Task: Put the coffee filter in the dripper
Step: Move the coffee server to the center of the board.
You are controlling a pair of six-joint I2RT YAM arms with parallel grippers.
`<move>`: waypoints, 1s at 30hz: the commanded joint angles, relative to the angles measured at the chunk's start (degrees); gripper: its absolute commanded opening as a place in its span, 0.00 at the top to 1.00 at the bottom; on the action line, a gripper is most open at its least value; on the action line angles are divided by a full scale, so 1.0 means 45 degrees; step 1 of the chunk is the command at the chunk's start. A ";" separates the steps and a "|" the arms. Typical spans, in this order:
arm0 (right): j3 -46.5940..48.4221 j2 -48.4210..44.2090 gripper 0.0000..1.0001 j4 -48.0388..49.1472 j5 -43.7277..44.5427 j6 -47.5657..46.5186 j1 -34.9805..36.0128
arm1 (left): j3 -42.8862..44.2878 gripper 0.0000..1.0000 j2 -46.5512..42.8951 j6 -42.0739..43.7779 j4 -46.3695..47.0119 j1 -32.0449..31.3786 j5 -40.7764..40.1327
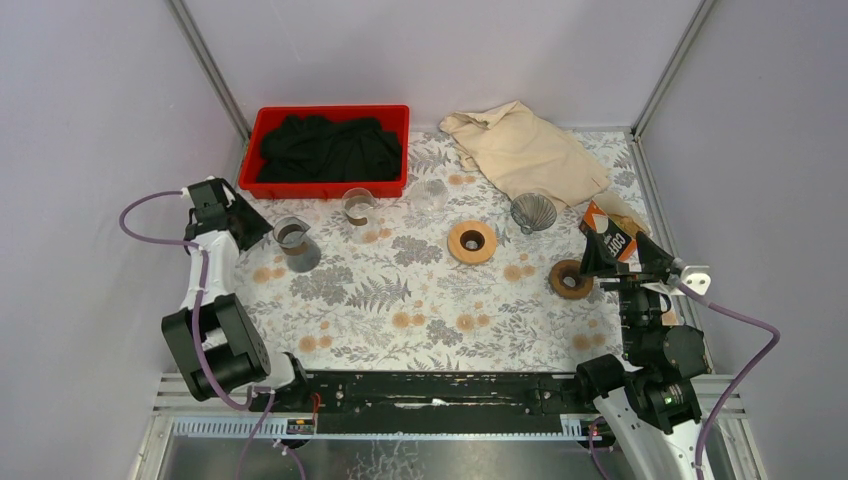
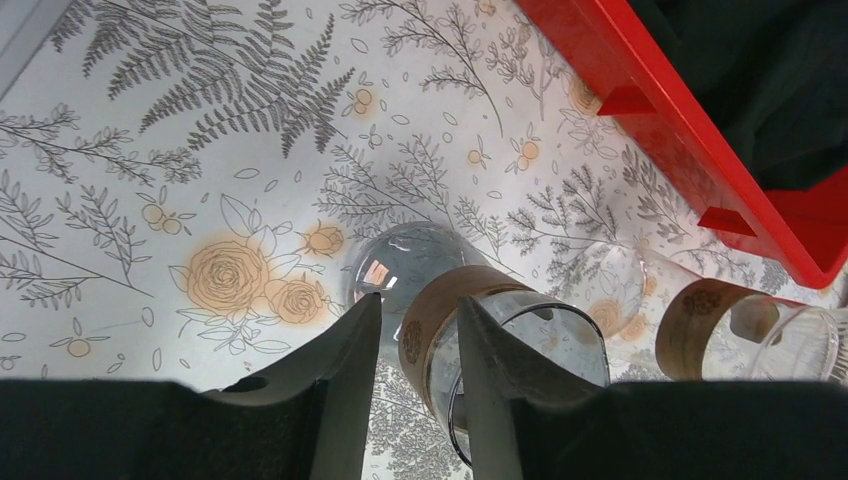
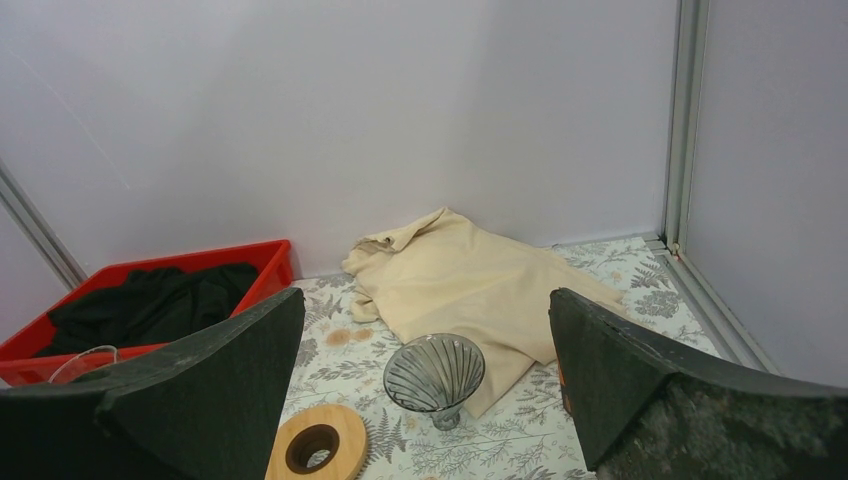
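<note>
The dripper [image 1: 533, 212] is a ribbed smoky-glass cone standing upright near the beige cloth; in the right wrist view the dripper [image 3: 434, 375] is straight ahead between my fingers' lines. No loose coffee filter shows; an orange-and-black coffee packet [image 1: 608, 237] lies at the right edge. My right gripper [image 1: 625, 262] [image 3: 425, 295] hovers open and empty beside that packet. My left gripper [image 1: 262, 229] [image 2: 418, 300] is partly closed at one side of the rim of a glass carafe [image 1: 296, 245] [image 2: 470, 320] with a wooden collar. One finger is outside with a small gap, the other over the rim.
A red bin [image 1: 262, 130] of black cloth sits at the back left, and a beige cloth [image 1: 525, 150] at the back. A second collared glass vessel [image 1: 358, 205] [image 2: 715, 325], a clear glass [image 1: 432, 192], a light wooden ring [image 1: 472, 241] [image 3: 318, 447] and a dark ring [image 1: 571, 279] stand on the floral mat.
</note>
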 commanded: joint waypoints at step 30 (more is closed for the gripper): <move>-0.0065 -0.0164 0.01 0.0462 0.0416 -0.0336 0.0140 | 0.1350 0.71 0.0974 0.1373 -0.1268 -0.1195 0.0716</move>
